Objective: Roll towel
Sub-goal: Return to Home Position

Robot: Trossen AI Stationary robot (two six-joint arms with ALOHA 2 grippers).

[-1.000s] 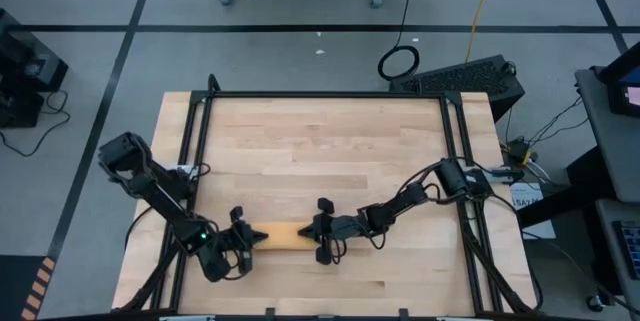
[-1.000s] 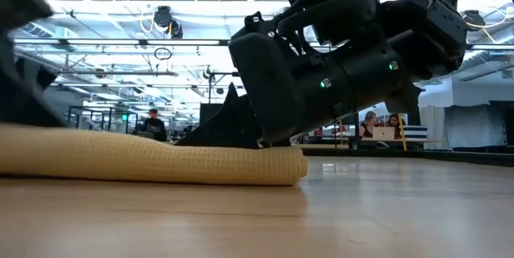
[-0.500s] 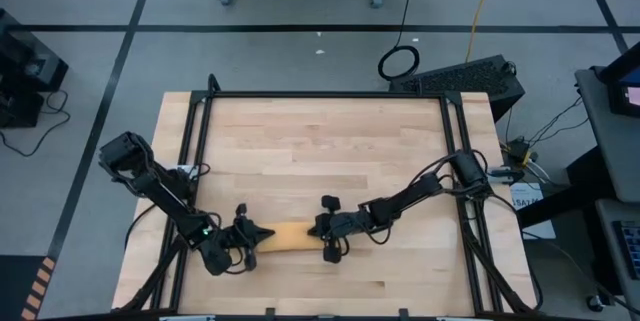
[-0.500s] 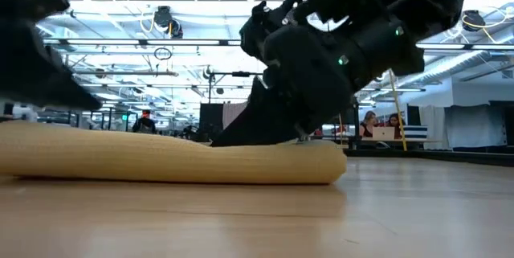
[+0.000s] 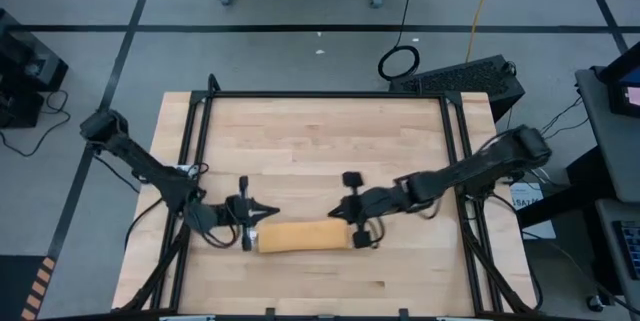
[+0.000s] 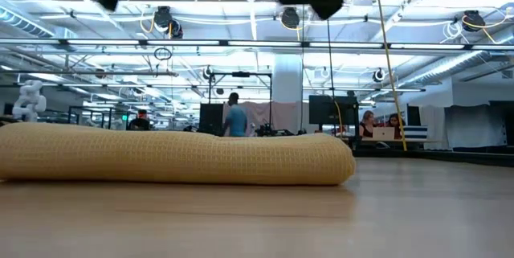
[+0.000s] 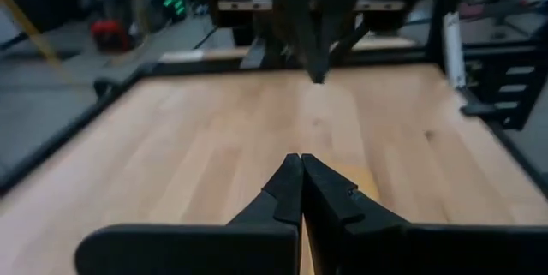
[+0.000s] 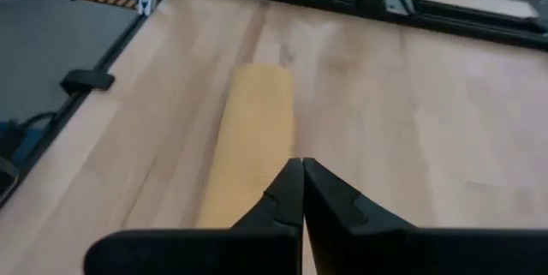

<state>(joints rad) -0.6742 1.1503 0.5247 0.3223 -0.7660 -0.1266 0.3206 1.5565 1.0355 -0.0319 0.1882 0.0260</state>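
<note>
The towel [image 5: 305,236] is a mustard-yellow roll lying lengthwise, left to right, on the wooden table near its front edge. It fills the left of the low view [image 6: 177,155]. My left gripper [image 5: 275,212] hangs shut in the air just beyond the roll's left end. My right gripper [image 5: 333,214] hangs shut above the table beyond the roll's right part. Neither touches the cloth. The right wrist view looks down along the roll [image 8: 253,129] past shut fingers [image 8: 301,165]. In the left wrist view the fingers [image 7: 300,162] are shut too, with a bit of towel [image 7: 360,182] beside them.
A black metal frame [image 5: 320,96] runs around the tabletop. Bare wood [image 5: 320,151] stretches from the roll to the far edge. Off the table at the far right stands a dark box [image 5: 470,76] with cables. People stand in the room behind [image 6: 234,117].
Both grippers have lifted off the towel roll and stayed shut. The left has gone up and toward the far edge. The right has gone up and toward the right edge. The roll stays on the table, now uncovered along its whole length.
</note>
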